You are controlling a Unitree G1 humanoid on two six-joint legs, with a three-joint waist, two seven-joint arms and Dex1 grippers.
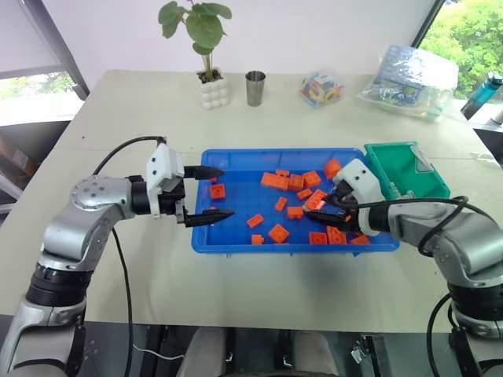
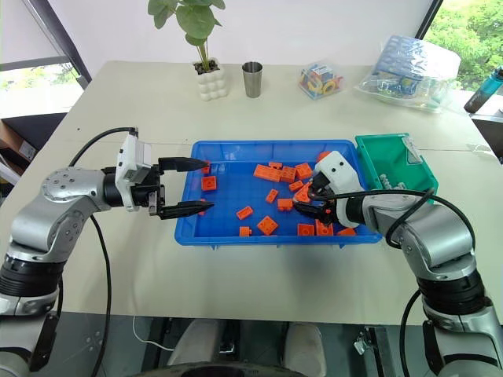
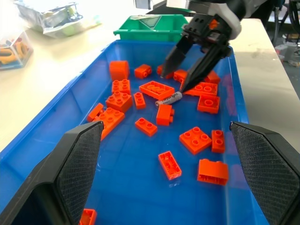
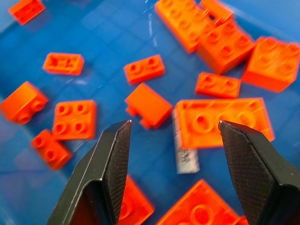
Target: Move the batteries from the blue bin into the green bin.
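Wide shallow bright-blue plastic bin sits mid-table on the pale table, its floor scattered with orange toy building bricks, thickest toward the end next to the small deep green plastic bin. Green bin stands just beside the blue bin, touching or nearly touching its rim; a few small grey items lie inside it near the wall facing the blue bin, too small to identify. One small silver-grey cylindrical battery lies flat on the blue bin's floor among the bricks, in the half nearer the green bin, tucked against a flat orange plate and beside a small brick. Right tool is inside the blue bin, angled down, jaws parted with nothing between them; its two black fingertips are poised just above the battery, one tip close to the battery's end, contact not confirmed. From the right wrist, the battery lies between the two spread fingers. Left tool hovers at the blue bin's far end from the green bin, over the rim, pointing across the bin, jaws wide apart and empty. Beyond the blue bin: a white bubble-shaped pot with a green plant, a metal cup, a clear box of coloured pieces, and a clear plastic bag.
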